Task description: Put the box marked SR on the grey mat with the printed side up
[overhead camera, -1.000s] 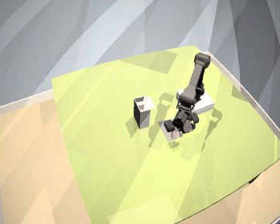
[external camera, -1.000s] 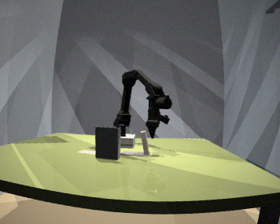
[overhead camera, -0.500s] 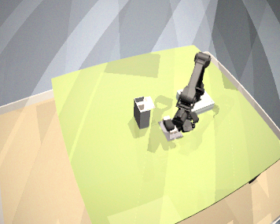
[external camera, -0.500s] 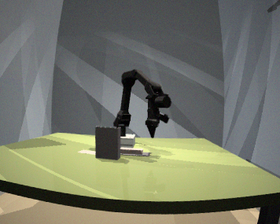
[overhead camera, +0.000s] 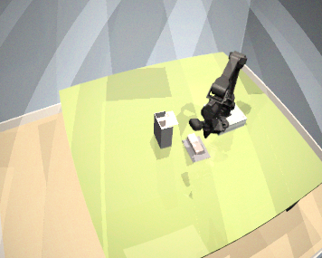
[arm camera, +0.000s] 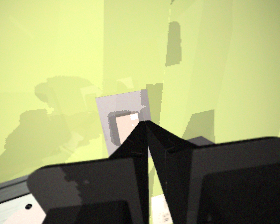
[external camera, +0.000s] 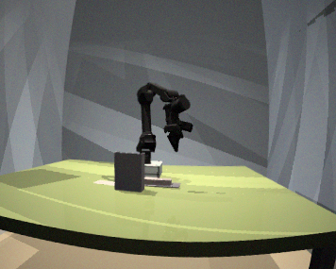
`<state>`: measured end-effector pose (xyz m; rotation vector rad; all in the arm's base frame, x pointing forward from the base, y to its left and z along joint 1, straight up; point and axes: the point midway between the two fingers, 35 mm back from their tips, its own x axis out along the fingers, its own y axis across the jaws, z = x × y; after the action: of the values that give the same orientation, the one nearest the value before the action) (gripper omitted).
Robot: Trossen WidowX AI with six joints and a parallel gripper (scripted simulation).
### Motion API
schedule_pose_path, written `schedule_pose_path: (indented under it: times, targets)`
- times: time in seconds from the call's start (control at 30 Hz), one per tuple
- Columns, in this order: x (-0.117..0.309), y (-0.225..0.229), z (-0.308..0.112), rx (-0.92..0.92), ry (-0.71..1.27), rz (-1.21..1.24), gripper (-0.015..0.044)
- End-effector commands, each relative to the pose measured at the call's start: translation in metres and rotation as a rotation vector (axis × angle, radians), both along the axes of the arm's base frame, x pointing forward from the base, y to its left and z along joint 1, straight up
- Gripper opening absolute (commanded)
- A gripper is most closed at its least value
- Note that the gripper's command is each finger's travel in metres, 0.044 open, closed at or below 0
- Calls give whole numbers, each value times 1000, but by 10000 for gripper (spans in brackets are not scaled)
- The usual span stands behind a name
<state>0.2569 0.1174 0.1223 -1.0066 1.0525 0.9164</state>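
One box, code unreadable, lying flat on the grey mat; probably light, stiff card, smooth-faced, best gripped across its narrow width at mid-length; jaws, closed on nothing, stood apart above.

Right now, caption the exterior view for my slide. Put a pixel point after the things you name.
Closed gripper (overhead camera: 206, 136) (external camera: 176, 150) (arm camera: 144, 125) hanging above the table, a box (overhead camera: 195, 144) (external camera: 158, 181) (arm camera: 127, 128) lying flat on the grey mat (overhead camera: 202, 157) (external camera: 176, 186) (arm camera: 106, 106).
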Motion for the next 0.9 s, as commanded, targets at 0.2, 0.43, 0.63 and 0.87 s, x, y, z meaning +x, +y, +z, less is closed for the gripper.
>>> schedule_pose_path:
  times: [0.2,0.43,0.63,0.87]
  targets:
    - [0,0,-1,-2,5,-2,0]
    - [0,0,-1,-2,5,-2,0]
    - [1,1,4,-2,5,-2,79]
    - [2,1,31,-2,4,-1,262]
